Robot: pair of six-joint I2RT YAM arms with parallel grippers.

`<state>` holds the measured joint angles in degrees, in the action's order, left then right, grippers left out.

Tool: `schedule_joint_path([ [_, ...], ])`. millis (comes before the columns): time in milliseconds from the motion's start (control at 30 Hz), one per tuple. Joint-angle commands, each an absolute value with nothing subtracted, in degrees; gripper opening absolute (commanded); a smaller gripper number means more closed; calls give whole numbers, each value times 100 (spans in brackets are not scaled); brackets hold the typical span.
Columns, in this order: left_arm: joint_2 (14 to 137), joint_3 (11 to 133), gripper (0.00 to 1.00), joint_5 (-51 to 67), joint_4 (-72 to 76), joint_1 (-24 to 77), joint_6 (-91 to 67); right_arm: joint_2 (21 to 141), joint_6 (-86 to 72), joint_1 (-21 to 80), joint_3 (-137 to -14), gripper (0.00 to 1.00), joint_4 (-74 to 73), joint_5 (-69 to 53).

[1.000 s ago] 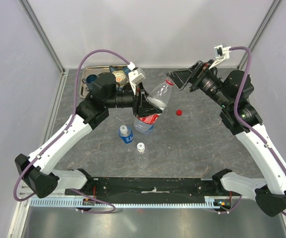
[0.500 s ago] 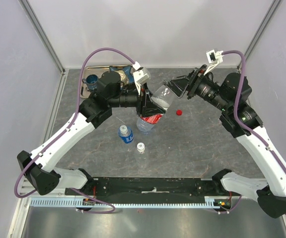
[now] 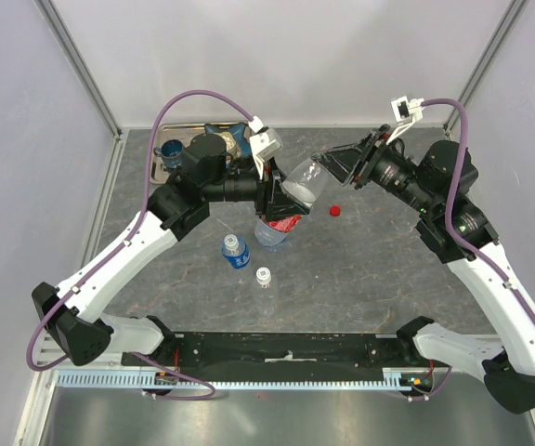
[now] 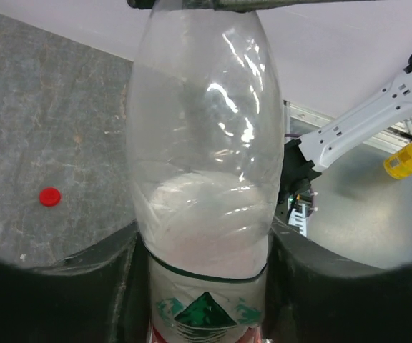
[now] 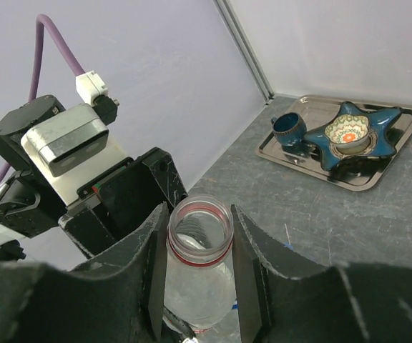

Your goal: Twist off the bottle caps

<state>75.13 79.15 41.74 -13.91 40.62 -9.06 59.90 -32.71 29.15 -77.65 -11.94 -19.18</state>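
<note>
My left gripper (image 3: 275,201) holds the red-labelled bottle (image 3: 295,189) tilted above the table, its fingers pressed to both sides of the body (image 4: 202,179) just above the label. The neck is bare and open. My right gripper (image 3: 329,168) is shut on that neck (image 5: 199,230), one finger on each side. The red cap (image 3: 335,210) lies loose on the table (image 4: 49,196) to the right. A blue-labelled bottle (image 3: 236,254) with its white cap (image 3: 232,242) on and a tiny plain bottle (image 3: 265,284) with a white cap (image 3: 264,274) stand nearer the front.
A steel tray (image 3: 160,165) sits at the back left corner, holding a dark blue mug (image 5: 289,128) and a blue star-shaped dish (image 5: 349,136). The tray's rim (image 5: 349,184) is beyond the bottle in the right wrist view. Walls close the table on three sides.
My right gripper has moved in to the bottle's open neck and closed on it. The left arm shifted the bottle slightly to the right, and its jaws eased a little.
</note>
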Motion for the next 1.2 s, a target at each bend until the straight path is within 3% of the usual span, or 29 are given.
schedule_joint_path([
  [0,7356,8086,76,3938,-1397,4069,-686,5933,-3155,2936,-7866,0,-1248,-1767],
  [67,7278,8112,82,3903,-1424,4069,-659,5941,-3138,2935,-7945,0,-1274,-1723],
  [133,7225,8147,99,3789,-1520,4069,-563,5950,-3094,2935,-8050,0,-1309,-1531],
  [200,7093,8279,99,3491,-1791,4069,-466,5968,-3015,2935,-8156,0,-1441,-1206],
  [333,6602,8403,99,2560,-2004,4069,-360,6125,-2655,2935,-8507,0,-1757,602],
  [467,5610,7598,99,1425,-1390,4069,-720,6731,-1972,2918,-8666,0,-1663,3664],
  [600,4660,6681,99,1012,-862,4069,-809,8143,-830,2883,-8999,0,-1091,5504],
  [800,4061,5652,99,870,-817,4069,-1151,9235,-370,2409,-8991,0,-80,5731],
  [1167,3463,4711,100,361,-510,4069,-1433,10502,-1098,1617,-9255,0,307,4703],
])
